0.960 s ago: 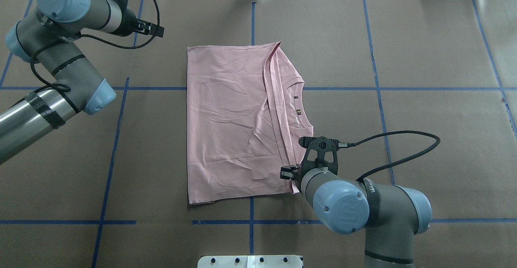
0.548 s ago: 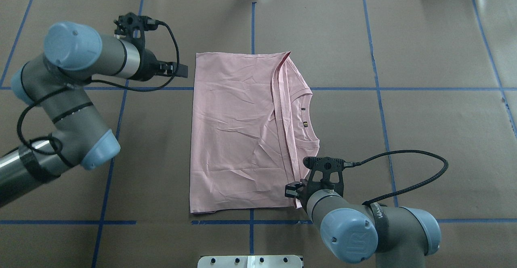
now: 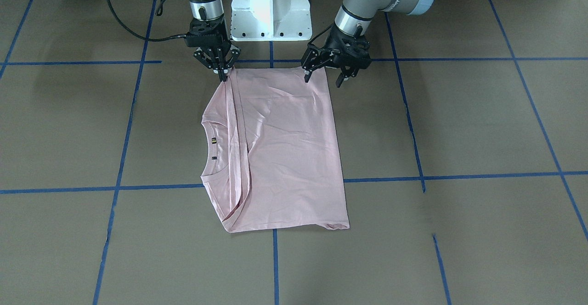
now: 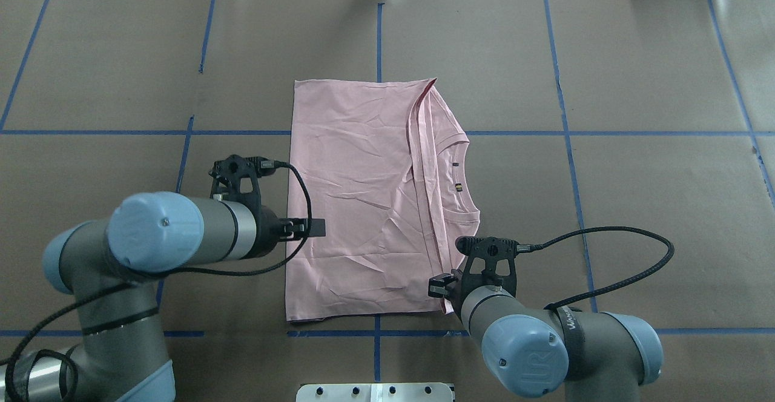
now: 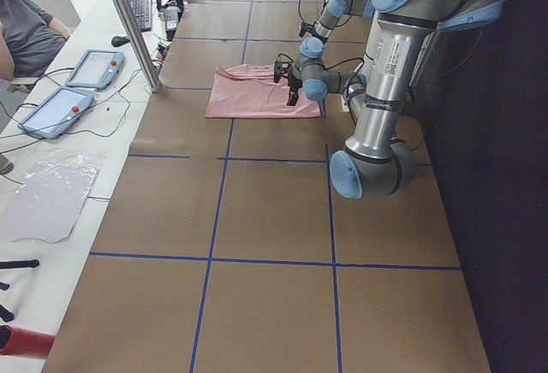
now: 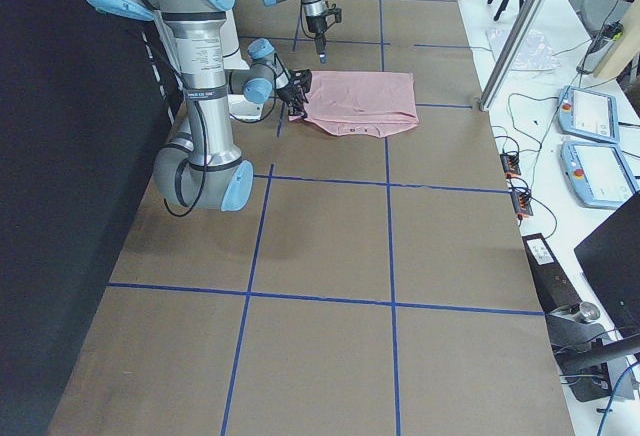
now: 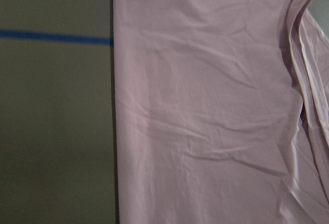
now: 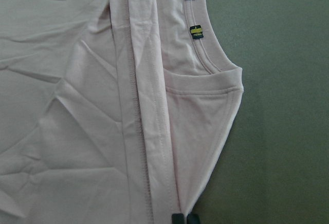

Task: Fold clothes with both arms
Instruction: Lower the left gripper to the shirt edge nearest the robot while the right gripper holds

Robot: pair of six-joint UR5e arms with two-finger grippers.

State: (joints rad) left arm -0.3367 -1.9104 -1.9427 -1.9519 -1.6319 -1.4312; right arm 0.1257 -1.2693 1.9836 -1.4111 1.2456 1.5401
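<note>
The pale pink T-shirt (image 4: 357, 202) lies flat on the table, folded into a long rectangle, with its ribbed collar (image 4: 469, 178) at the right edge; the print is hidden. My right gripper (image 4: 439, 285) is shut on the shirt's near right corner; its fingertips (image 8: 184, 219) pinch the cloth. In the front-facing view the right gripper (image 3: 224, 76) stands upright on that corner. My left gripper (image 3: 323, 81) is open, its jaws spread just above the shirt's near left edge (image 4: 290, 250). The left wrist view shows only shirt (image 7: 205, 106) and table.
The brown paper table (image 4: 636, 75) has a grid of blue tape lines. The white pedestal base (image 3: 271, 6) stands at the near edge, between the arms. Tablets (image 5: 64, 99) and cables lie past the far edge, with an operator (image 5: 26, 31) seated there.
My left arm has swung from the far left of the table down to the shirt's near left edge. The shirt first slid slightly right and nearer, then stayed still with the right gripper.
</note>
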